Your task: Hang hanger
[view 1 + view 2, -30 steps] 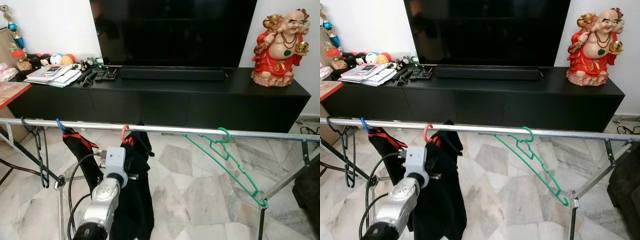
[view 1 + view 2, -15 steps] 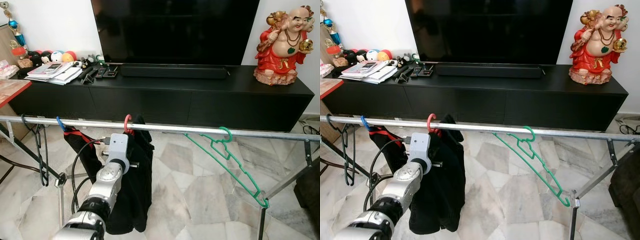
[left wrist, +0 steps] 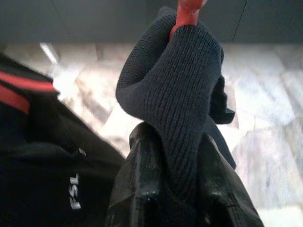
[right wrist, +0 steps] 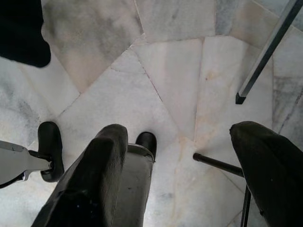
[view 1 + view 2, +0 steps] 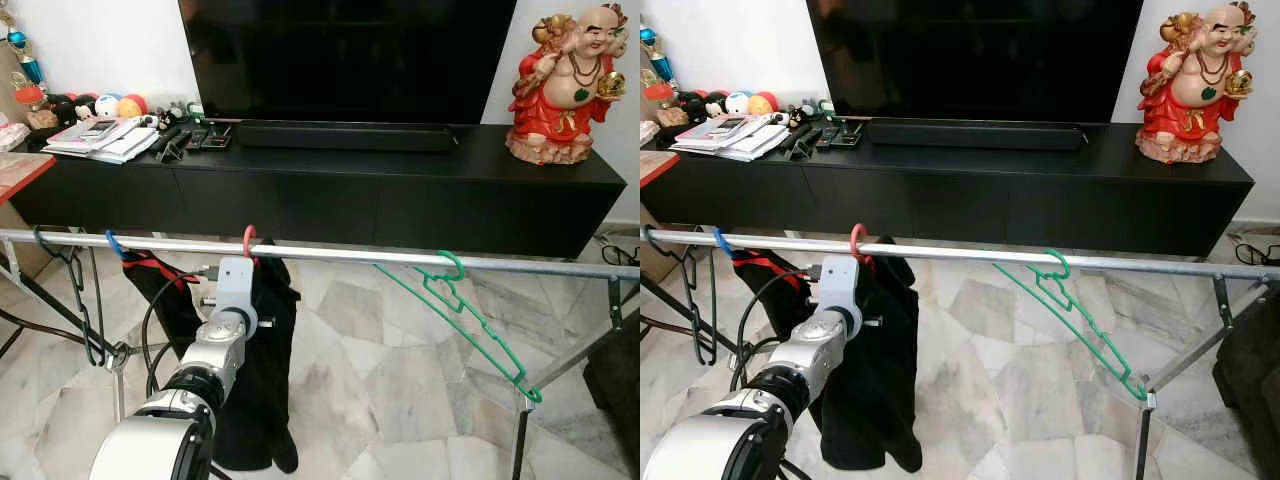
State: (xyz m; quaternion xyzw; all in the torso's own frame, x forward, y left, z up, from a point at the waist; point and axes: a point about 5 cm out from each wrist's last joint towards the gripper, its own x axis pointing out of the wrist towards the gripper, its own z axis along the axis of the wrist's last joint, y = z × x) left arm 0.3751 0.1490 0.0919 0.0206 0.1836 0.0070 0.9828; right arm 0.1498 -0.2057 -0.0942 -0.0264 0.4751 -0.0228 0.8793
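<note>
Since half a second ago my left arm has reached further forward and up, and the red hanger's hook still sits over the metal rail; my head camera has shifted a little too. My left gripper is clamped narrow on the dark knit garment just below the hanger's neck, with the cloth bunched between the black fingers. From the wrist, the red neck rises straight ahead along the fingers, at about 12 o'clock in the head view, so the hook is directly above and beyond my grip. The hanger's long axis appears to lie roughly across the rail, under the draped cloth, though I can't see its arms. The garment hangs down toward 6 o'clock, beside another black garment with red trim at 9 o'clock. A green hanger hangs empty at 3 o'clock. My right gripper is spread wide, idle over the marble floor. I judge lowering the hook onto the rail comes next.
</note>
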